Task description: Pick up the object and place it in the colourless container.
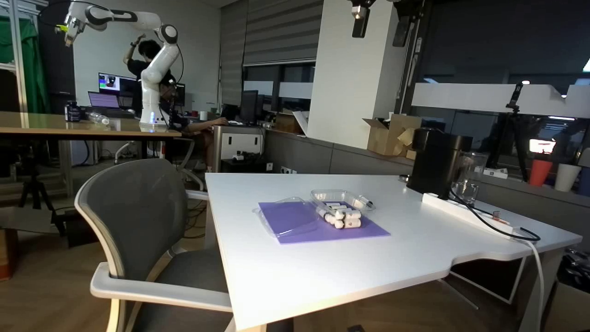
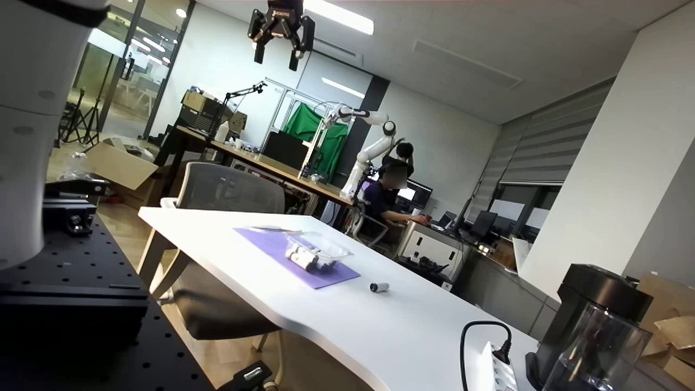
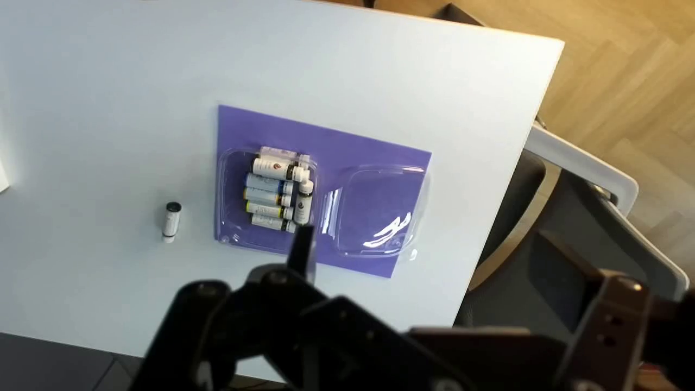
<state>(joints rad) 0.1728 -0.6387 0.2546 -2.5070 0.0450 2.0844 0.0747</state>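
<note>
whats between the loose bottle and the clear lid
From the loose bottle: white tabletop, then the clear container with small bottles in it, as the wrist view shows.

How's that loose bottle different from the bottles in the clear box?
The loose bottle lies alone on the table; the boxed bottles lie together in the box. In the wrist view, the loose bottle's white cap points to the picture's bottom; most boxed bottles' point right. All lie on their sides.

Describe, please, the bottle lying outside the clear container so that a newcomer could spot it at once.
On the white table, find the purple mat under the clear container. In the wrist view, left of the mat, a small white-labelled bottle lies on its side. Unlike the similar bottles grouped in the container, it lies alone.
</note>
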